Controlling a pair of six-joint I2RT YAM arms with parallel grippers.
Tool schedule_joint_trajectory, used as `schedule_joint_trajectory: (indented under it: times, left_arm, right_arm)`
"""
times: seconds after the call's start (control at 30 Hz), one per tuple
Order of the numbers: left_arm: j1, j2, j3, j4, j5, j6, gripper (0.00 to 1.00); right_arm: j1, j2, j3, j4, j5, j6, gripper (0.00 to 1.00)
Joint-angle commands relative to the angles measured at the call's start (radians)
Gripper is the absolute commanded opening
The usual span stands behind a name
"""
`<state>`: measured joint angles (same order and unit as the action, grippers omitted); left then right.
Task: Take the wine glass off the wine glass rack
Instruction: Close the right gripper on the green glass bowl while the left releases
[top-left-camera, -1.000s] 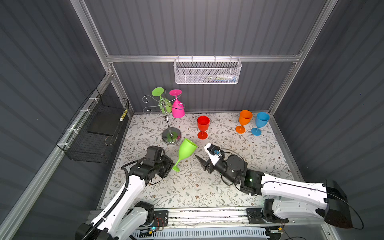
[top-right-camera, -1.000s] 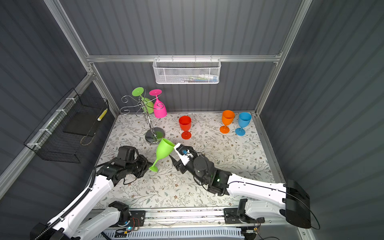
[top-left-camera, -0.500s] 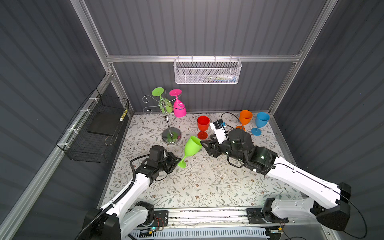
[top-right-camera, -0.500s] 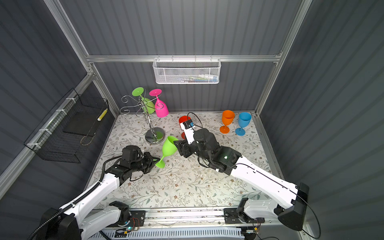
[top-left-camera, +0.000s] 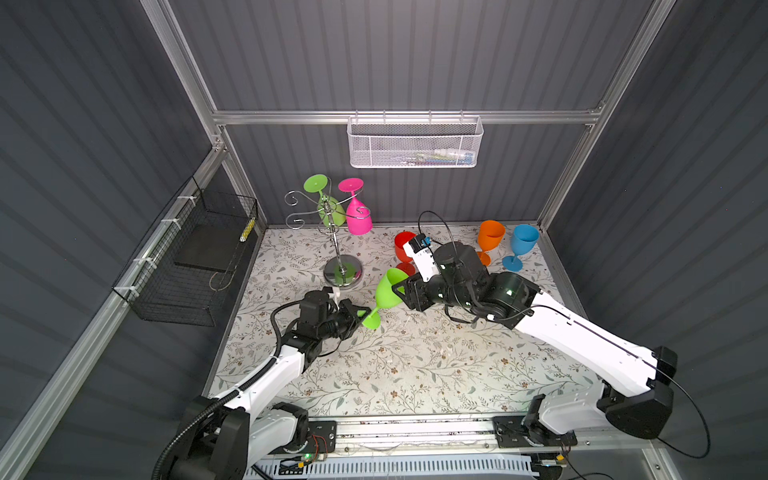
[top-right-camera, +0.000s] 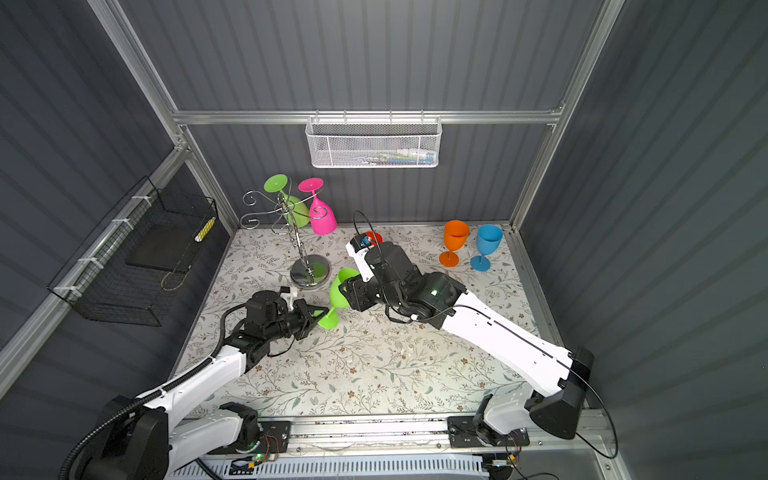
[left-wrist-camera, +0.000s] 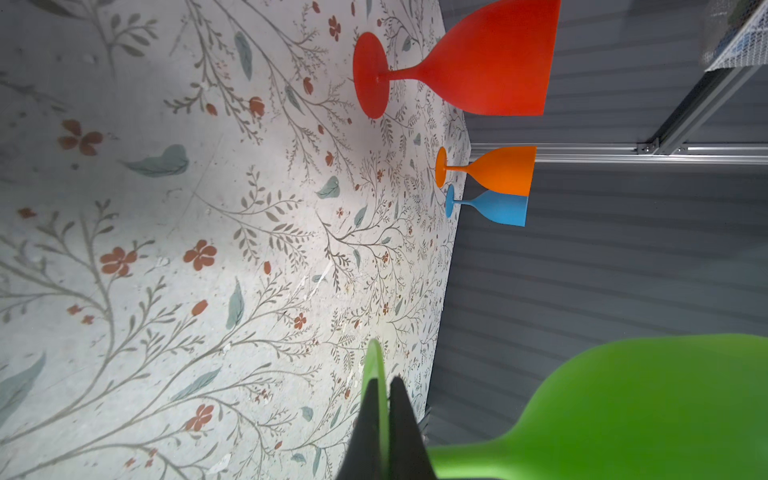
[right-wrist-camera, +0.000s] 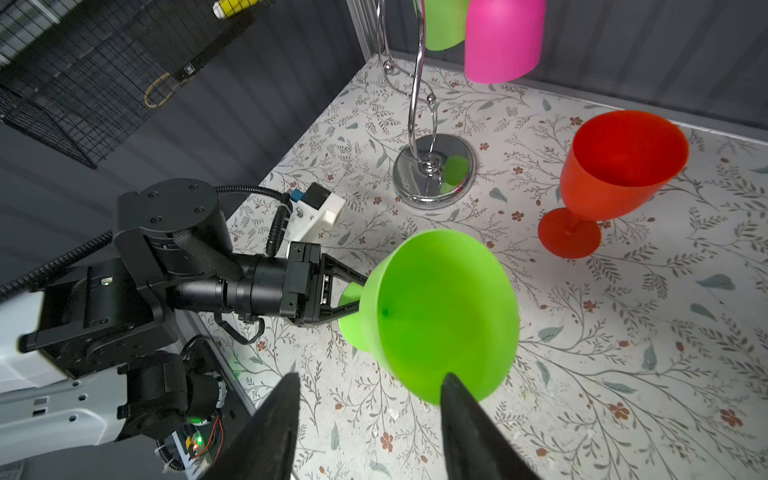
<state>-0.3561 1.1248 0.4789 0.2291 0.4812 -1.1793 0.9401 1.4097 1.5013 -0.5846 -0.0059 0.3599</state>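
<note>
While the black wire basket (top-left-camera: 183, 266) hangs on the far left wall, the wine glass rack (top-left-camera: 341, 274) stands on the floral surface (top-left-camera: 415, 365) just right of it, with a second green glass (top-left-camera: 328, 208) and a pink glass (top-left-camera: 358, 218) hanging bowl-down from its scroll arms. In front of the rack, the left gripper (top-left-camera: 362, 315) is clamped flat on the thin foot disc of the green wine glass (top-left-camera: 386, 291), which is off the rack, tilted, its bowl pointing up and to the right. Next along, the right gripper (right-wrist-camera: 370, 380) has its fingers apart at the bowl's rim, one finger (right-wrist-camera: 457, 399) overlapping the lip; I cannot tell whether it touches. Behind the right gripper stands the red glass (top-left-camera: 402, 245), then further right the orange glass (top-left-camera: 490, 237) and the blue glass (top-left-camera: 523, 241), all upright. The green glass looks like opaque plastic: probably light, stiff and smooth, unlikely to shatter. Held only by its foot it could swivel, so the bowl wall or the stem seems the steadier hold, with a gentle squeeze, since a thin wall may flex
</note>
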Motion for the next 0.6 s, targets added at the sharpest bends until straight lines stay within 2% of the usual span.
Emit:
schedule_joint_trajectory:
  times: [0.0, 0.23, 0.57]
  left_arm:
    - [-0.007, 0.007, -0.011, 0.088, 0.044, 0.044, 0.0]
    - [-0.007, 0.023, -0.003, 0.128, 0.066, 0.069, 0.0]
    - [-0.009, 0.03, -0.024, 0.17, 0.061, 0.089, 0.0]
  right_arm:
    - [-0.003, 0.023, 0.044, -0.058, -0.018, 0.009, 0.54]
    - [-0.001, 0.095, 0.11, -0.103, -0.052, -0.008, 0.48]
    - [0.002, 0.15, 0.152, -0.132, -0.082, -0.012, 0.22]
